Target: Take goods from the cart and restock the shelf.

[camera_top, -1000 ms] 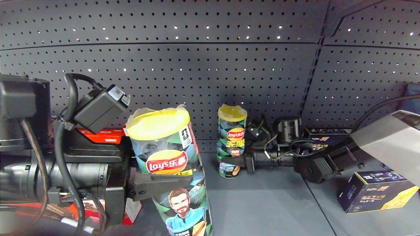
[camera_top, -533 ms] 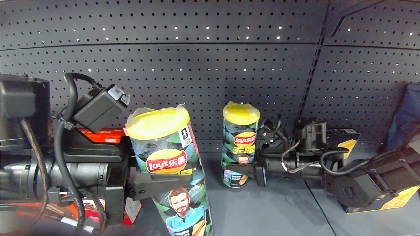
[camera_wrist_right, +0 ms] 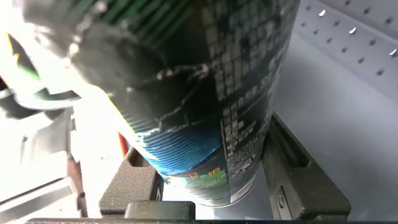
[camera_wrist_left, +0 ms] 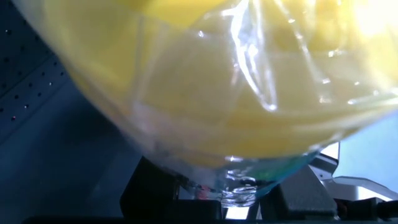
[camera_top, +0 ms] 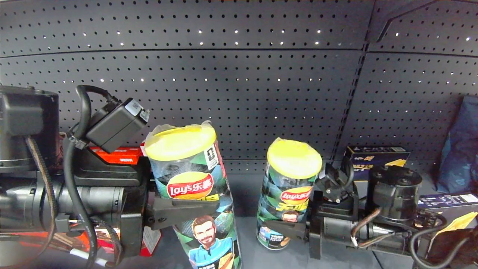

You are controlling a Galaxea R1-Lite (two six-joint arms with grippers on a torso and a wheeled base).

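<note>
Two tall chip cans with yellow lids are held upright over the grey shelf floor (camera_top: 244, 190). My left gripper (camera_top: 194, 209) is shut on the nearer can (camera_top: 188, 175), one dark finger (camera_top: 179, 211) crossing its front. That can's yellow lid (camera_wrist_left: 205, 81) sits right before the left wrist camera, above the gripper (camera_wrist_left: 239, 199). My right gripper (camera_top: 285, 228) is shut on the second can (camera_top: 290, 186) low on its body. In the right wrist view this can (camera_wrist_right: 205, 93) sits between the fingers (camera_wrist_right: 134, 186). Whether it touches the shelf I cannot tell.
A perforated dark back wall (camera_top: 239, 93) closes the shelf behind. Red boxes (camera_top: 119, 154) lie behind the left arm. Dark blue boxes (camera_top: 373, 155) stand at the back right, and a dark blue bag (camera_top: 461, 145) leans at the far right.
My right arm has drawn its can away from the back wall, toward me and a little to the right. The left arm and its can have stayed put.
</note>
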